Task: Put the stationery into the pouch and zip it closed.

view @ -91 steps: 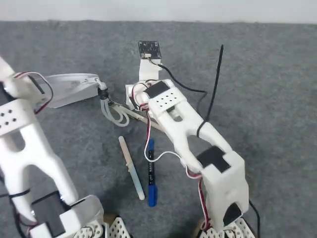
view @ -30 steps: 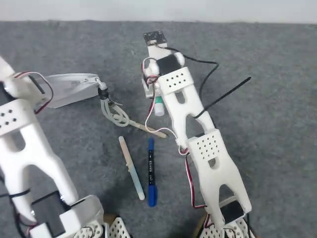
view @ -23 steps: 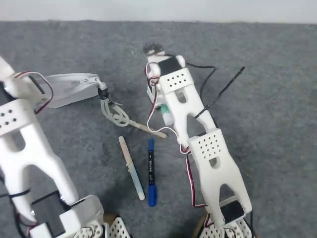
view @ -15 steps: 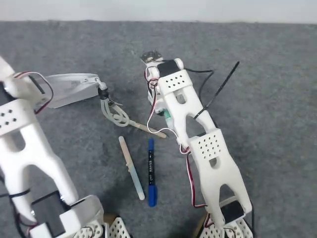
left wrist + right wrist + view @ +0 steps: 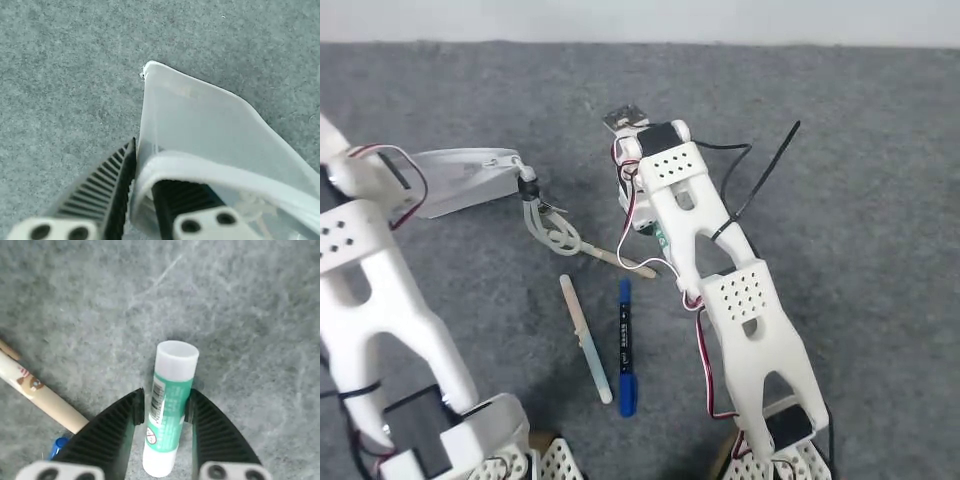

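The translucent pouch (image 5: 460,180) lies at the left of the table, with my left gripper (image 5: 142,175) shut on its open rim (image 5: 200,167). A looped white cord (image 5: 550,230) hangs from its zip end. My right gripper (image 5: 162,410) is part open around a green and white glue stick (image 5: 167,400), its capped end pointing away from the wrist. In the high view the glue stick (image 5: 657,234) peeks out under the right arm, right of the pouch. On the carpet lie a beige pen (image 5: 620,260), a pale pen (image 5: 585,338) and a blue pen (image 5: 625,345).
Grey carpet covers the table. A black cable (image 5: 765,175) runs off the right arm to the right. The beige pen (image 5: 35,390) and the blue pen's tip (image 5: 59,445) lie close beside the glue stick. Both arm bases stand at the near edge.
The right arm left the beige pen and straightened out over to the glue stick. Over the last second its wrist turned and the stick shifted slightly nearer. The left arm stayed still.
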You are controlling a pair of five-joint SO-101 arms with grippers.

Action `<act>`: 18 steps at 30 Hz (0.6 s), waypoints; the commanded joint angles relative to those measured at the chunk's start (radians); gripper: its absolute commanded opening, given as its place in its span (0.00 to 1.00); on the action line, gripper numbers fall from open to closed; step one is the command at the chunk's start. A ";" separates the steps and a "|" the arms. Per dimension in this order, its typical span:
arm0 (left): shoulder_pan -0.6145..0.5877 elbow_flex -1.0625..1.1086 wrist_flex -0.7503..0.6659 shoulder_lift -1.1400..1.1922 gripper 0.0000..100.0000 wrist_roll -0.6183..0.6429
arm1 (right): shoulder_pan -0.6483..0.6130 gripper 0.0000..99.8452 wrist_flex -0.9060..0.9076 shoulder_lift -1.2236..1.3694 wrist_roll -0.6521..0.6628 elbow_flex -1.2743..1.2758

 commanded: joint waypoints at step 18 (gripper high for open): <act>-0.006 0.019 -0.066 -0.014 0.01 0.021 | -0.007 0.01 0.071 -0.110 0.011 -0.152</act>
